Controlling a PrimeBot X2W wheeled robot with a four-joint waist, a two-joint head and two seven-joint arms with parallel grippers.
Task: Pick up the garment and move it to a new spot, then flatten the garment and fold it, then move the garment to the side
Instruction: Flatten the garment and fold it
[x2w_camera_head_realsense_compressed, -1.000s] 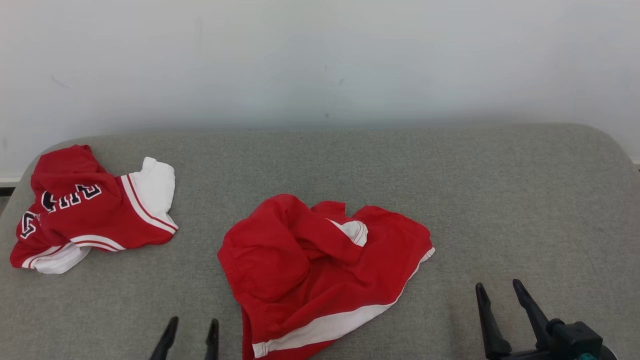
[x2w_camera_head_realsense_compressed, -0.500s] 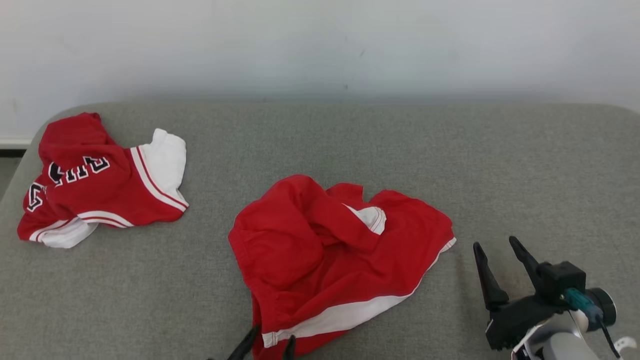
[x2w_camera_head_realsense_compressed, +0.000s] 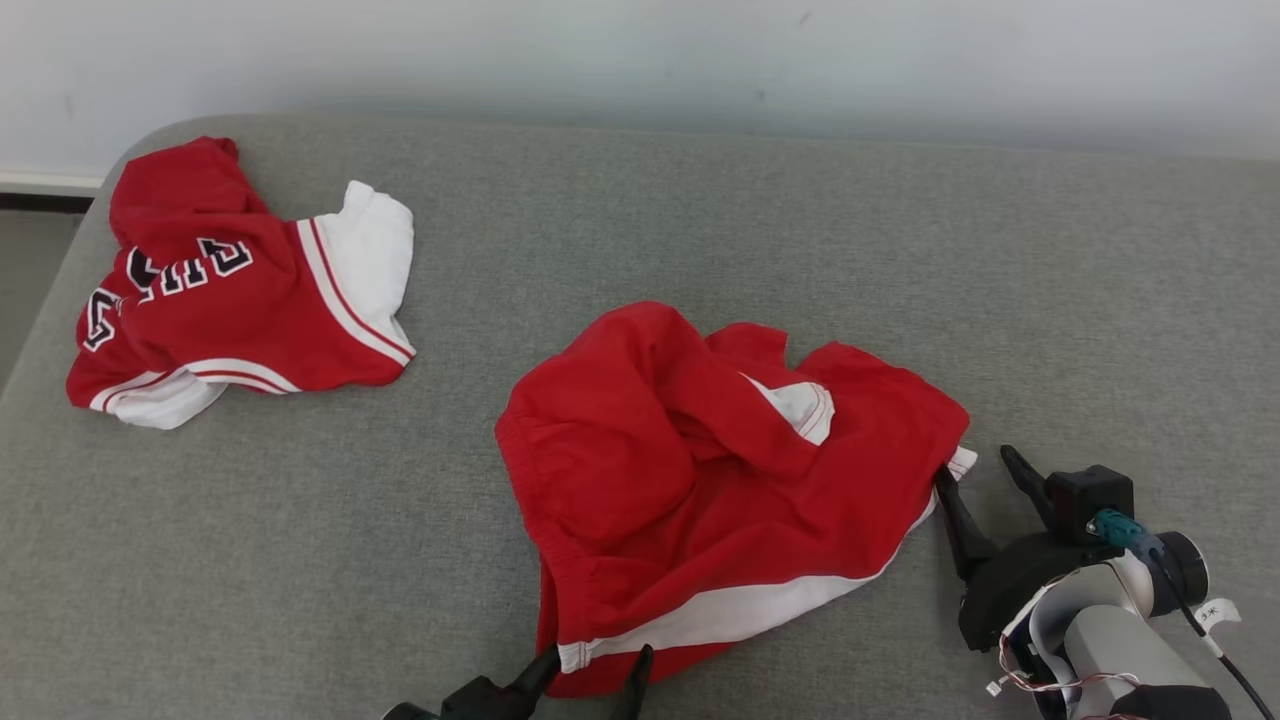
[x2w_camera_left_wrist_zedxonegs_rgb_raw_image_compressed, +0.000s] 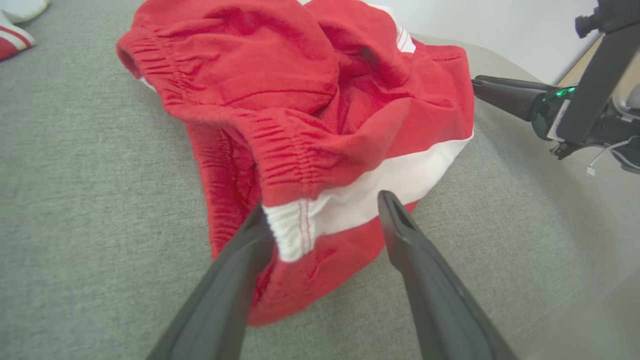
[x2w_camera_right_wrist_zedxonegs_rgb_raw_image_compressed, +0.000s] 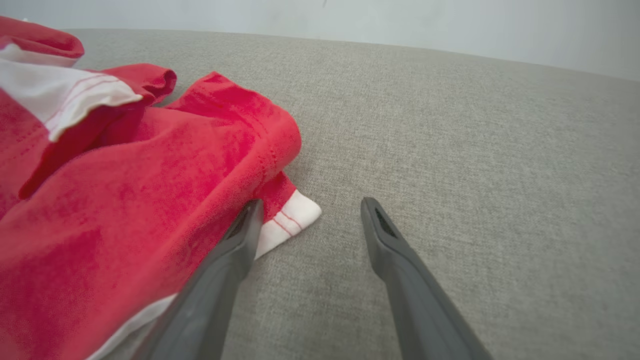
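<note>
Left gripper (x2w_camera_left_wrist_zedxonegs_rgb_raw_image_compressed: 322, 205): nearest to us, fingers spread wide and holding nothing; the waistband end (x2w_camera_left_wrist_zedxonegs_rgb_raw_image_compressed: 287, 230) of the red shorts (x2w_camera_left_wrist_zedxonegs_rgb_raw_image_compressed: 300, 100) lies between them, its white patch against one finger
Right gripper (x2w_camera_right_wrist_zedxonegs_rgb_raw_image_compressed: 311, 202): likewise spread and empty; one finger sits at the cloth edge by the white hem corner (x2w_camera_right_wrist_zedxonegs_rgb_raw_image_compressed: 295, 215), the other over bare cushion (x2w_camera_right_wrist_zedxonegs_rgb_raw_image_compressed: 475, 150)
Red shorts: white side stripe, crumpled in a heap mid-cushion, between our two grippers
Step in hand: we judge it to be the first pick-up, with a gripper lined up on each end of the heap
How to do it well: we would push the left fingers further over the elastic so they catch the full band, not just the white tip; shift the right gripper toward the cloth so the hem corner sits squarely between its fingers; close both before lifting, then raise them together
Risk: a thin pinch on the hem may slip free; a fingertip could drag on the cushion weave
Farther off: red jersey (x2w_camera_head_realsense_compressed: 230, 300) with dark lettering, well apart at far left; we leave it alone
Farthest: pale wall (x2w_camera_head_realsense_compressed: 640, 50) behind the cushion
</note>
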